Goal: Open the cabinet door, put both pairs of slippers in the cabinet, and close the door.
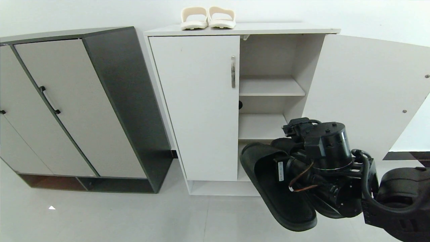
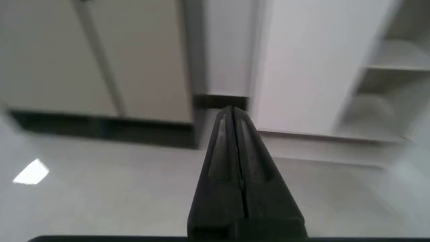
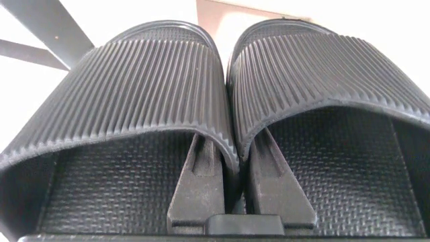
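My right gripper [image 1: 295,168] is shut on a pair of black slippers [image 1: 278,188], held in the air in front of the white cabinet's [image 1: 242,30] open right half. Its fingers [image 3: 201,181] pinch the two inner strap edges together, one finger inside each black slipper [image 3: 148,87]. The right door [image 1: 366,94] is swung open; the left door [image 1: 198,107] is shut. A pair of cream slippers [image 1: 208,17] sits on the cabinet top. Inside, the shelves [image 1: 268,87] are bare. My left gripper [image 2: 233,134] is shut with nothing in it, well above the floor before the cabinets.
A grey and dark cabinet [image 1: 77,107] with closed doors stands to the left of the white one. The floor [image 1: 134,218] in front is pale tile. The white cabinet's open shelves [image 2: 396,60] appear in the left wrist view.
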`<state>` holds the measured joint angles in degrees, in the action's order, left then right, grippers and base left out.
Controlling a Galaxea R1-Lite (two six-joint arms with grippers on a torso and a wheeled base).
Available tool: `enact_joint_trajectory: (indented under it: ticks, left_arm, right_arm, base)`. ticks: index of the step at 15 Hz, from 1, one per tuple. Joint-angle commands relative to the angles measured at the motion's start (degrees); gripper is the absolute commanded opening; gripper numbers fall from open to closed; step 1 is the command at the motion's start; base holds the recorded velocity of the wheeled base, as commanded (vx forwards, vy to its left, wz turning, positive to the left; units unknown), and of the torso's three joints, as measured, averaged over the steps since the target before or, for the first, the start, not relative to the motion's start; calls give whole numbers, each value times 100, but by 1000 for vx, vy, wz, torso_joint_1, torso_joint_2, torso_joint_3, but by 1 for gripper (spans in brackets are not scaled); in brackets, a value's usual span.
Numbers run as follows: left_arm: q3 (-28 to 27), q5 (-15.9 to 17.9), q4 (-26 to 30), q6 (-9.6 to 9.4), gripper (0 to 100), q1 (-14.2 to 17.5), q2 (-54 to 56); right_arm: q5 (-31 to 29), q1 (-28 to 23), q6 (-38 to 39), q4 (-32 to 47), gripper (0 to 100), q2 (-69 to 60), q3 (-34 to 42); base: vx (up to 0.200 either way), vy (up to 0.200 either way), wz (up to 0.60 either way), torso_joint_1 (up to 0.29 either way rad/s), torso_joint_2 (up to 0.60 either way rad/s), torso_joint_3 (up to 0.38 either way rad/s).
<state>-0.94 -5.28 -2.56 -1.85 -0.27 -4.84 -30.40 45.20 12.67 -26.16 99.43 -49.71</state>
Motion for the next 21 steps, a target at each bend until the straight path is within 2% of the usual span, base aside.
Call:
enact_joint_trajectory:
  ticks: [1, 2, 3, 4, 5, 7, 12, 18, 21]
  left_arm:
    - [94, 352, 19, 18, 0, 18, 484]
    - [68, 721, 370, 150, 0, 18, 466]
    - [94, 800, 274, 80, 0, 18, 475]
    - [94, 792, 247, -201, 0, 18, 475]
    - [94, 783, 256, -157, 0, 18, 475]
    - [94, 783, 256, 124, 0, 18, 475]
    - [94, 739, 247, 150, 0, 18, 475]
    - [94, 739, 256, 150, 0, 18, 475]
    - [94, 730, 256, 150, 0, 18, 475]
  right_arm:
    - [-1, 6, -10, -65, 0, 51, 32]
    - [8, -3, -36, -117, 0, 77, 85]
    - [8, -3, -36, -170, 0, 86, 93]
    - [17, -3, -27, -232, 0, 121, 85]
    - [-1, -3, -36, -302, 0, 138, 67]
    - [-53, 15, -27, -302, 0, 279, -30]
    - [-1047, 24, 131, -697, 0, 1219, -698]
    - [-1108, 164, 228, -706, 0, 1589, -803]
    - [-1108, 164, 236, -697, 0, 1703, -794]
  base:
    - [0, 0, 0, 0, 0, 0]
    - [0, 0, 0, 0, 0, 0]
    - [0, 0, 0, 0, 0, 0]
    - [0, 0, 0, 0, 0, 0]
    - [0, 0, 0, 0, 0, 0]
    - [0, 0, 0, 0, 0, 0]
    - [0, -40, 0, 0, 0, 0]
    - [0, -200, 0, 4, 2, 2]
    - [0, 0, 0, 0, 0, 0]
